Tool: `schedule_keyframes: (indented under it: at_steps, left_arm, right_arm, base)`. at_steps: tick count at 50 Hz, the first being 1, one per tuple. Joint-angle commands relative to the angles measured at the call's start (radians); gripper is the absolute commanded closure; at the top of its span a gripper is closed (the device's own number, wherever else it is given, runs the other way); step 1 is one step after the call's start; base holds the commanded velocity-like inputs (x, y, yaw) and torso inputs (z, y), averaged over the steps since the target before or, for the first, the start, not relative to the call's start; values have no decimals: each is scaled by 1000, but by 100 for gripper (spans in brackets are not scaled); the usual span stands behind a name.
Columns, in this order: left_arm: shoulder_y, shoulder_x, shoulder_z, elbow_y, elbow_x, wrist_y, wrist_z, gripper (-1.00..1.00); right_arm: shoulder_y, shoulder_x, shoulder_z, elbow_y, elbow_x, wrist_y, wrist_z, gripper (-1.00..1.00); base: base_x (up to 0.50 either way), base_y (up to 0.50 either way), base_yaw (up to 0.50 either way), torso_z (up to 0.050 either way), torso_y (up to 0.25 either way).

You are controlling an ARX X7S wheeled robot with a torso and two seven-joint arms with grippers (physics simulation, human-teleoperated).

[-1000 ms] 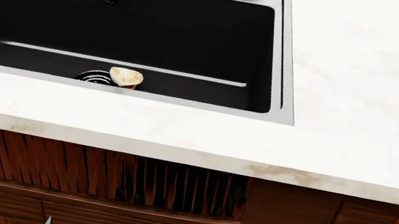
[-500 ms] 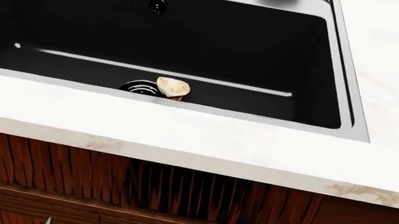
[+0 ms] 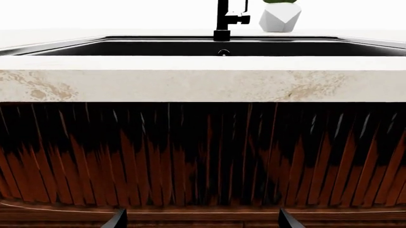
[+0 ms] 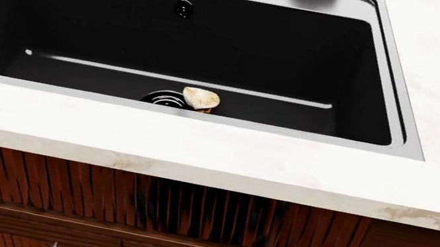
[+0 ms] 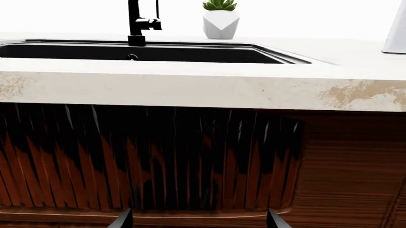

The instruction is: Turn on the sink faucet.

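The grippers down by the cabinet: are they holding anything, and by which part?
Nothing is held. Both the left gripper and right gripper are open and empty, facing the cabinet front below the counter, far short of the sink faucet.

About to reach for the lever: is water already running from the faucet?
Apparently off. No stream shows below the faucet in either wrist view, and the sink floor looks dry around the drain. The spout itself is out of frame.

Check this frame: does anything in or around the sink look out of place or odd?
One thing stands out: a small tan, shell-like object lies on the bottom of the sink, right beside the drain, and could get in its way. The sink faucet stands upright behind the basin; nothing looks spilled or damaged.
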Motion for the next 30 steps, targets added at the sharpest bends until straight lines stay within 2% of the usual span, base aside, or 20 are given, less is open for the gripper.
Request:
schedule_keyframes:
  at_steps: [1, 30]
  left_arm:
    - [14, -13, 15, 16, -43, 67, 27, -100]
    - [12, -39, 48, 6, -31, 76, -10, -100]
  right_arm:
    - [0, 13, -16, -4, 5, -3, 17, -100]
    - [5, 40, -49, -3, 10, 2, 47, -100]
  base:
    - [0, 0, 0, 0, 0]
    - [0, 0, 0, 50, 0]
